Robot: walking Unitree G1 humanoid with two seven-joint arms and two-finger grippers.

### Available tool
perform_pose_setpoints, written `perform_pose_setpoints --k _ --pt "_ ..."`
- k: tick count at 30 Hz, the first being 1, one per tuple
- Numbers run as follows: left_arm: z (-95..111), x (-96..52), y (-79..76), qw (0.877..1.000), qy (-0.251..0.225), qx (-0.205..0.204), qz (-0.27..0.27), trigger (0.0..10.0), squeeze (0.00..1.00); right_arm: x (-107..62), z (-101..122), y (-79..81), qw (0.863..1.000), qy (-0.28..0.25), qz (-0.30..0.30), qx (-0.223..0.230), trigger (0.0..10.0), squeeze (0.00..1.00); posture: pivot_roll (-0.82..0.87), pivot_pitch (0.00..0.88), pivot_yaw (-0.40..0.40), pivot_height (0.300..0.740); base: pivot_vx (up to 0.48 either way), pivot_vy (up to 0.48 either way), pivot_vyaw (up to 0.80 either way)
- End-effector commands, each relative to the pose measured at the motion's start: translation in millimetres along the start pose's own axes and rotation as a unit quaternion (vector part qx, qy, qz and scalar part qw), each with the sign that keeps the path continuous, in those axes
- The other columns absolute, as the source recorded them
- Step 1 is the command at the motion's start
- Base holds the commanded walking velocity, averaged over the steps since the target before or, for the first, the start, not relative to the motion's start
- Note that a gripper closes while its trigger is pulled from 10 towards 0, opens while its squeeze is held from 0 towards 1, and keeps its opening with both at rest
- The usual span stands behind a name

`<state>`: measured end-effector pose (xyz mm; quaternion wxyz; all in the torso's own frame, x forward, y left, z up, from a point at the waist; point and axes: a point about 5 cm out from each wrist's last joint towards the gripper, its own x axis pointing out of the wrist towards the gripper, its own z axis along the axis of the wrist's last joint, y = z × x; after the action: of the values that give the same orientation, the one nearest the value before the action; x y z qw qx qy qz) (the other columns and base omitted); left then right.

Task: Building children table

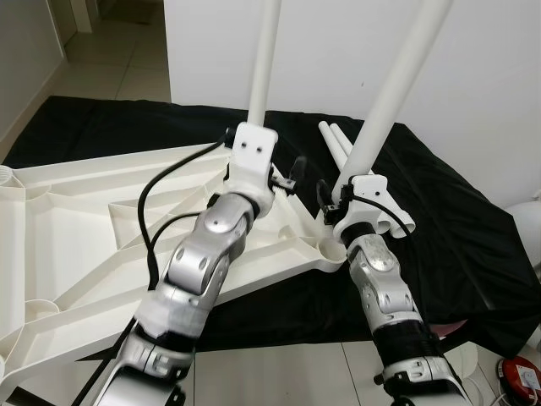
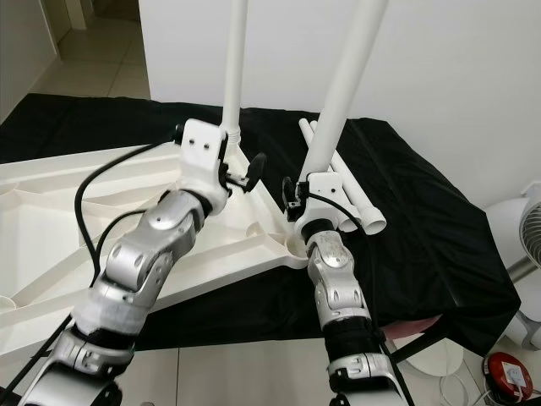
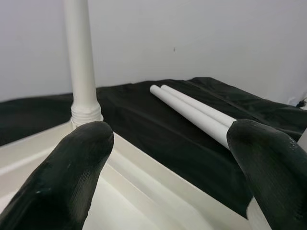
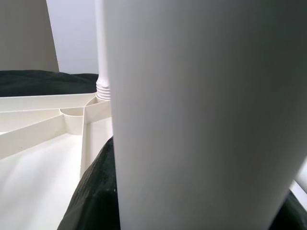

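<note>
A black cloth (image 1: pixel 456 228) covers the low surface in front of a white wall (image 1: pixel 338 51), and most of it is taken up by the white tabletop (image 1: pixel 76 211), lying upside down with its ribbed underside and corner sockets facing up. One corner of the tabletop reaches toward the middle of the cloth, between the two arms. A white leg (image 1: pixel 264 63) stands upright in the socket at the far corner, its threaded collar visible at the base in the left wrist view. A second leg (image 1: pixel 397 80) leans slightly, held in the air close to the near corner socket just in front of the right arm; its lower end is hidden behind the wrist. Two spare legs (image 3: pixel 192 112) lie side by side on the cloth beyond the tabletop's edge, touching each other. The left gripper (image 3: pixel 168 158) hovers over the tabletop beside the standing leg, its two black fingers (image 3: pixel 62 177) spread wide with nothing between them. The right gripper (image 4: pixel 192 206) is clamped around the leaning leg, which presses against its fingers close to the wrist camera. At the lower right of the floor sit a white fan (image 2: pixel 522 228) and a small red object (image 1: pixel 522 376), too small to identify.
</note>
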<state>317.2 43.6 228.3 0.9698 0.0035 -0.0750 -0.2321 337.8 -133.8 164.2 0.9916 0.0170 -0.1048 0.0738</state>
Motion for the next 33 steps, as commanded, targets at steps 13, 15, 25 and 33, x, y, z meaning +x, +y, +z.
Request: perform_pose_setpoints --k 13,15,25,33 --pt "-27 -35.3 -18.1 0.979 0.002 0.075 -0.190 10.0 0.00 -17.9 -4 -13.8 1.000 -0.016 0.011 -0.006 10.0 0.00 0.01 0.000 -0.101 0.740 0.000 0.000 0.00" --pt "-29 -37.6 -19.4 0.977 0.004 0.077 -0.198 10.0 0.00 -19.4 -7 -14.7 1.000 -0.013 0.011 -0.003 10.0 0.00 0.01 0.000 -0.102 0.740 0.000 0.000 0.00" --pt "-36 -47.9 -31.1 0.965 0.020 0.084 -0.247 10.0 0.00 -26.5 -25 -16.3 1.000 0.006 0.021 0.006 10.0 0.00 0.01 0.000 -0.100 0.740 0.000 0.000 0.00" --pt "-37 -50.1 -33.9 0.961 0.023 0.085 -0.262 10.0 0.00 -31.6 -40 -12.3 0.998 0.029 0.056 -0.001 10.0 0.00 0.01 0.000 -0.092 0.740 0.000 0.000 0.00"
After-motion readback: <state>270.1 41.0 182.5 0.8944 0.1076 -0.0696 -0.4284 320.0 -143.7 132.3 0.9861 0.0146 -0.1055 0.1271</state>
